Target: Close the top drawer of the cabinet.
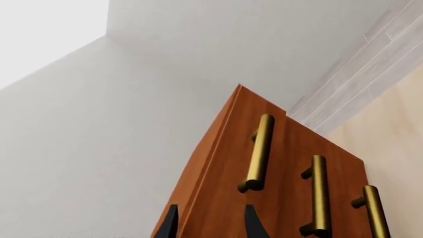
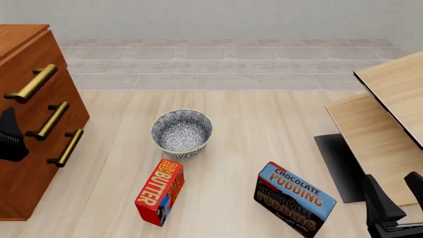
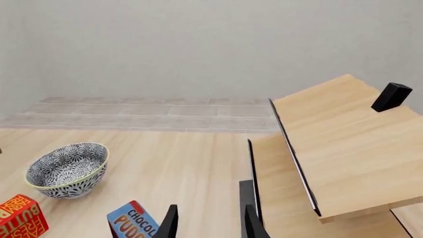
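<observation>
Front view shows the top drawer (image 2: 39,69) sticking out slightly from the cabinet (image 2: 29,163) (not fully closed); left pincer (image 1: 210,222) and right pincer (image 3: 209,223) both gape, grasping nothing.

Plain pale grey wall (image 2: 218,17) at the back, strip of grey tiled floor (image 2: 225,64) below it. Light wood table (image 2: 264,129) in front. Pale light-wood furniture (image 2: 390,114) with dark edges at right, evenly lit
</observation>
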Robot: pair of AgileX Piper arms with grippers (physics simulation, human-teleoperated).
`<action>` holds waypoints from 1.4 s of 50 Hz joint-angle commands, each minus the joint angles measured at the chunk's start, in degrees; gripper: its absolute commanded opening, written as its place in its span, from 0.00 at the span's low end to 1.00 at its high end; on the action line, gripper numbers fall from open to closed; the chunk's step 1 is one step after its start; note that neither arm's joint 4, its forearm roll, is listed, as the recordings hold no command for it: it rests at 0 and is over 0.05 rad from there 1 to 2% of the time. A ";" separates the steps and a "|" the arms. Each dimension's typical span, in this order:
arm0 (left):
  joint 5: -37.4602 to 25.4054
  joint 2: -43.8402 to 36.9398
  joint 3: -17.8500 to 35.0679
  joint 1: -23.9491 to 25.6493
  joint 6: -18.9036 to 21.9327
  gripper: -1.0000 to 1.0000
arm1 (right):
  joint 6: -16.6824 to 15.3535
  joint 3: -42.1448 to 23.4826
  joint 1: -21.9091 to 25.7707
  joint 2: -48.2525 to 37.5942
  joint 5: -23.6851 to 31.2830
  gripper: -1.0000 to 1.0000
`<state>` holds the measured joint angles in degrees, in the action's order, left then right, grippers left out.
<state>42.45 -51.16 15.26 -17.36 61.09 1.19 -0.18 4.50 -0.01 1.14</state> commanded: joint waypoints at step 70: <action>12.72 -11.02 -2.29 -10.29 9.26 1.00 | -0.22 -0.01 0.21 0.00 0.10 1.00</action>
<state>51.33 -56.92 14.05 -22.71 68.52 0.89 -0.16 4.79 -0.01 1.12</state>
